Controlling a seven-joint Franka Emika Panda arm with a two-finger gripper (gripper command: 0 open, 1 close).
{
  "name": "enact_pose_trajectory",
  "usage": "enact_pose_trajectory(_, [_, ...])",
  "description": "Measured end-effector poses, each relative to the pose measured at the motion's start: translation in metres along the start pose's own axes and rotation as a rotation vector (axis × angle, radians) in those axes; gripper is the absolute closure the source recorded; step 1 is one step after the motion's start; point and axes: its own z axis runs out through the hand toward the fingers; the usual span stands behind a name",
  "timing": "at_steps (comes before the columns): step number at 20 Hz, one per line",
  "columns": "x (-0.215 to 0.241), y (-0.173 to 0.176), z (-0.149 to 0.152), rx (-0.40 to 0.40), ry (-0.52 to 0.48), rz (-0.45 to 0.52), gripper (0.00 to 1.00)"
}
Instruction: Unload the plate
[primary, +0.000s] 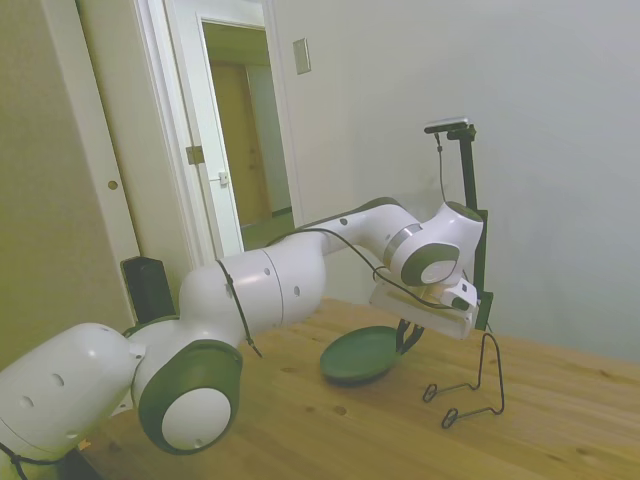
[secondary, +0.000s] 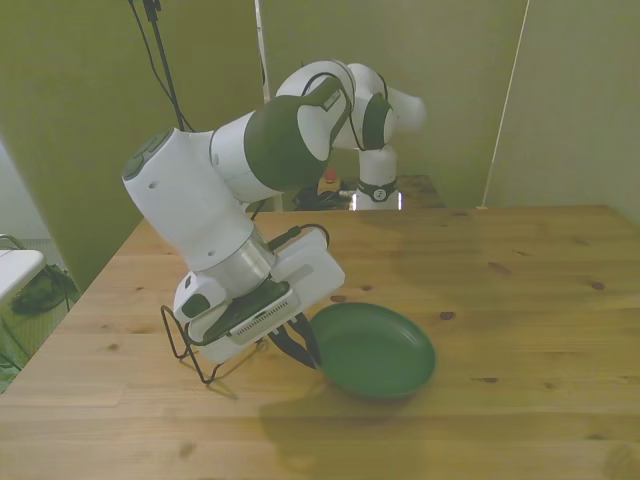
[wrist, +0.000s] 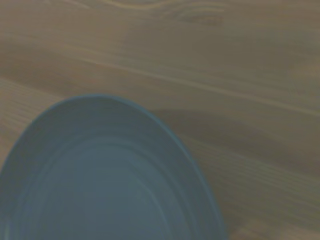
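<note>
The round dark green plate (primary: 360, 355) (secondary: 378, 350) is held almost flat, low over the wooden table, and casts a shadow under its near edge. My gripper (primary: 408, 336) (secondary: 298, 345) is shut on the plate's rim, on the side toward the black wire stand (primary: 482, 385) (secondary: 184, 338). The stand rests on the table just beside the gripper, with nothing in it. Part of the plate (wrist: 100, 180) fills the wrist view, with bare wood beyond it.
The wooden table (secondary: 520, 280) stretches wide to the front view's right of the plate. In the side view, a wall and a doorway (primary: 240, 140) lie behind the table. The arm's large white links hang over the stand's side of the table.
</note>
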Motion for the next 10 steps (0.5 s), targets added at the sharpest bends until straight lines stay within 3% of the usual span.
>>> enact_pose_trajectory(10, [-0.0018,-0.0041,-0.0032,-0.023,0.003,-0.003,0.0])
